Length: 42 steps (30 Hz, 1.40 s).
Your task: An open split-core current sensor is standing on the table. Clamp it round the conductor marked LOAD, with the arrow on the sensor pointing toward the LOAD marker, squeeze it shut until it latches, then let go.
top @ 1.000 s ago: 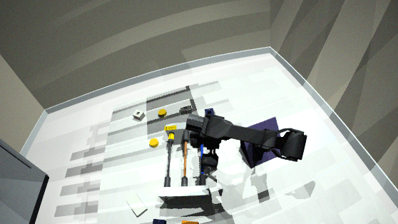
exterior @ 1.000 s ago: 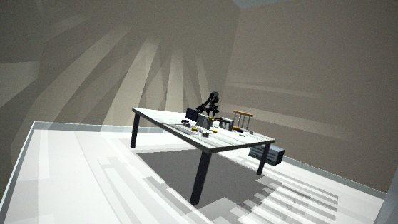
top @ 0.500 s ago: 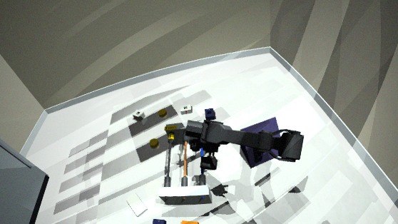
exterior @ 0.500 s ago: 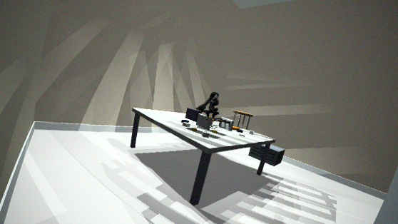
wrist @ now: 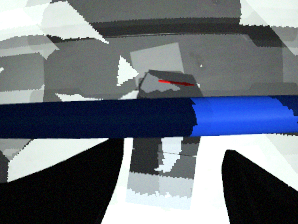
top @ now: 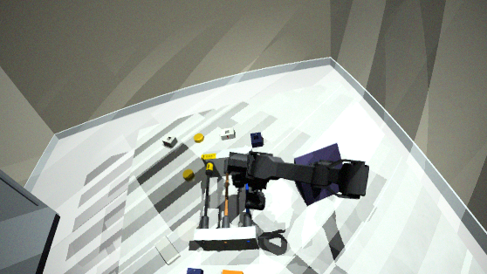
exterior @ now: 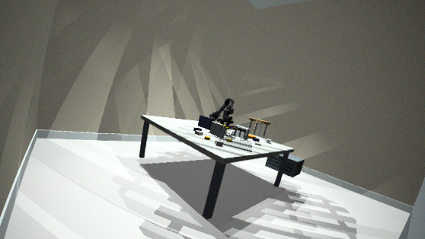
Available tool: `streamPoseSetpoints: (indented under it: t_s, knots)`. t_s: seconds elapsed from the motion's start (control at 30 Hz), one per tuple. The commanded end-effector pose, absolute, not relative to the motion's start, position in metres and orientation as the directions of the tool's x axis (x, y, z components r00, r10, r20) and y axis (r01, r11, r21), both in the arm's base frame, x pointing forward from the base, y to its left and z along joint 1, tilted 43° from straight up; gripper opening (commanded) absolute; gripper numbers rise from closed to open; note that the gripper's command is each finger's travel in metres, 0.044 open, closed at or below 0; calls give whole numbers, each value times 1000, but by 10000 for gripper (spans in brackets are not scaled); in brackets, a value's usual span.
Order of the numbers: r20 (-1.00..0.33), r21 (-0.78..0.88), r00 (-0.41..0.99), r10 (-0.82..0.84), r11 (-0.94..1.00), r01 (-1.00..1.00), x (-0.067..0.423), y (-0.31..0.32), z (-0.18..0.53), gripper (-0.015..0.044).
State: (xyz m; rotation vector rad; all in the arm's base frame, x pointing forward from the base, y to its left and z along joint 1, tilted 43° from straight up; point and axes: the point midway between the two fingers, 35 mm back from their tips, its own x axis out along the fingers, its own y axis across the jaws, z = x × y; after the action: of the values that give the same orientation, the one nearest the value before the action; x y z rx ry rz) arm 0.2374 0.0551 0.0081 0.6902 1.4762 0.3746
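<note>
Three conductors run side by side on posts: black, orange and blue. The yellow LOAD marker stands at the far end of the black one, which has a yellow arrow tag there. My gripper hangs low over the blue conductor. Its fingers are half closed with a clear gap between them. In the wrist view the blue conductor crosses just past the fingertips. Beyond it sits a small dark grey body with a thin red line, apparently the sensor. The bar partly hides it and nothing touches the fingers.
A white block holds the near ends of the conductors. Two yellow discs, two small pale boxes and a blue box lie beyond them. A purple mat lies under the arm's base.
</note>
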Motion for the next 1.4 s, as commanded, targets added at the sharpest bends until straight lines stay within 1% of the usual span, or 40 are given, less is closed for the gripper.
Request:
streamPoseSetpoints:
  t_s: [0.0,0.4,0.5,0.7,1.07,1.37]
  knots:
    - [-776,629,87,624,757,177,238,55,9,160]
    - [-776,629,87,624,757,177,238,55,9,80]
    - [-773,632,84,629,753,185,236,54,10,2]
    - [-774,631,83,628,753,186,226,52,12,0]
    - [-774,631,81,628,753,188,178,48,19,0]
    - [-774,631,81,628,753,188,175,49,18,0]
